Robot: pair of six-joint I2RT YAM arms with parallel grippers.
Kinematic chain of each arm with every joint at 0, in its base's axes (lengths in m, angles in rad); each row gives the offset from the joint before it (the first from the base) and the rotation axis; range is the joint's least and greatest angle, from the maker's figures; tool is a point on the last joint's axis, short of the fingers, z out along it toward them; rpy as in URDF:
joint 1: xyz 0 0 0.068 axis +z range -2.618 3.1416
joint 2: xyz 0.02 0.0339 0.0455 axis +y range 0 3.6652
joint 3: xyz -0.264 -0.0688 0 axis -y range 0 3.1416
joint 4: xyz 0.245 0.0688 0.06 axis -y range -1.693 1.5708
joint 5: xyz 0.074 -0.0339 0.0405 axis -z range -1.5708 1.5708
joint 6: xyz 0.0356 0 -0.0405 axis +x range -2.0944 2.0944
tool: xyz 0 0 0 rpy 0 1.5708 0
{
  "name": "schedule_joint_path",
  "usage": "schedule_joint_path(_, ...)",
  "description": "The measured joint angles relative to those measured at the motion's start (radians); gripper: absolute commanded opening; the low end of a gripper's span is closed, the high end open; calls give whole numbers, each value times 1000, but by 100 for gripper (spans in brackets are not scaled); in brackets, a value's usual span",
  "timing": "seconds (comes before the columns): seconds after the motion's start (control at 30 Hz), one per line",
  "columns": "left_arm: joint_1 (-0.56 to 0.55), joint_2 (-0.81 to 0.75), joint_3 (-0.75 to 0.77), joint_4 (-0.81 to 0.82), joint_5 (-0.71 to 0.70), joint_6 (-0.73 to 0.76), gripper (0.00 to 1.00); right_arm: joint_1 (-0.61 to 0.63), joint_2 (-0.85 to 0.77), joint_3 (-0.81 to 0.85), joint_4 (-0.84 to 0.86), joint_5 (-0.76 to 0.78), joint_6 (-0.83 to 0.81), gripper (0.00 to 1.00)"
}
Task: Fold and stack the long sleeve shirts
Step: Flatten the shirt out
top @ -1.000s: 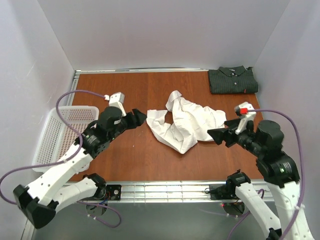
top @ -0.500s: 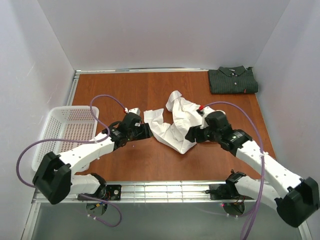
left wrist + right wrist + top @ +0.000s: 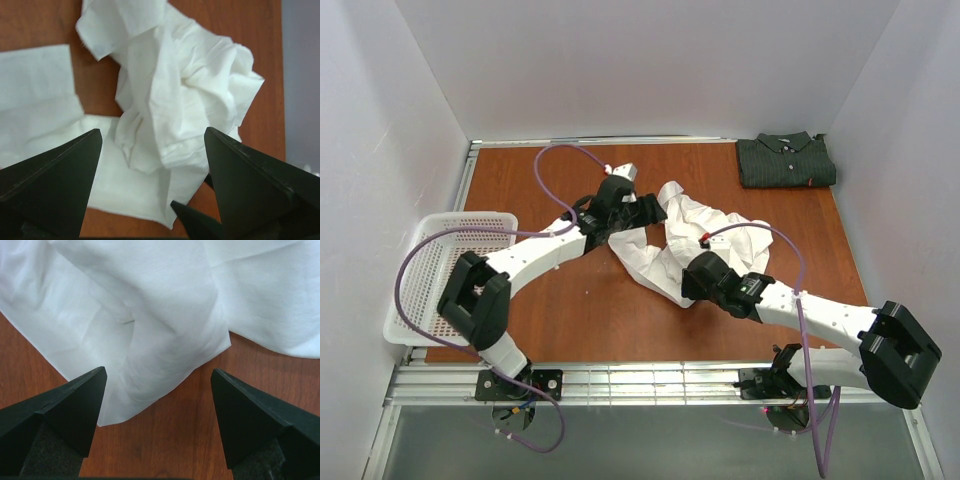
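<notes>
Shirts look half done, by my judgement: the dark shirt (image 3: 786, 160) lies folded at the far right corner of the table (image 3: 570, 310), while the white shirt (image 3: 700, 245) sprawls crumpled mid-table, unfolded and not yet stacked. Your left end effector (image 3: 152, 131) hovers released over its far-left bunch. Your right end effector (image 3: 158, 370) hovers released over its near edge, grasping nothing. You have yet to spread it, fold it and carry it onto the dark one. A basket (image 3: 430, 260) sits at the left, well apart; nothing blocks the way.
</notes>
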Motion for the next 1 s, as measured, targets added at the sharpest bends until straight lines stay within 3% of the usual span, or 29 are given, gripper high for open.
schedule_joint_path(0.27, 0, 273, 197, 53, 85, -14, 70, 5, -7, -66, 57, 32, 93, 75)
schedule_joint_path(0.37, 0, 354, 223, 51, 98, -21, 63, 7, -4, -92, 98, 11, 104, 63)
schedule_joint_path(0.47, 0, 407, 242, 47, 98, -23, 37, 12, 7, -109, 128, -10, 116, 41)
schedule_joint_path(0.5, 0, 422, 253, 45, 95, -21, 18, 13, 11, -112, 134, -14, 117, 35)
schedule_joint_path(0.53, 0, 435, 267, 44, 88, -19, 7, 14, 13, -112, 136, -16, 116, 23)
schedule_joint_path(0.57, 1, 442, 282, 41, 78, -9, 0, 14, 13, -112, 139, -15, 119, 16)
schedule_joint_path(0.63, 5, 449, 317, 37, 68, 4, 0, 14, 6, -111, 138, -6, 98, 2)
schedule_joint_path(0.8, 49, 449, 457, 18, 70, 23, 0, -57, -70, -29, 57, 60, -23, 1)
schedule_joint_path(1.0, 140, 476, 781, -15, 120, 41, 0, -389, -150, 325, 36, 79, -359, 1)
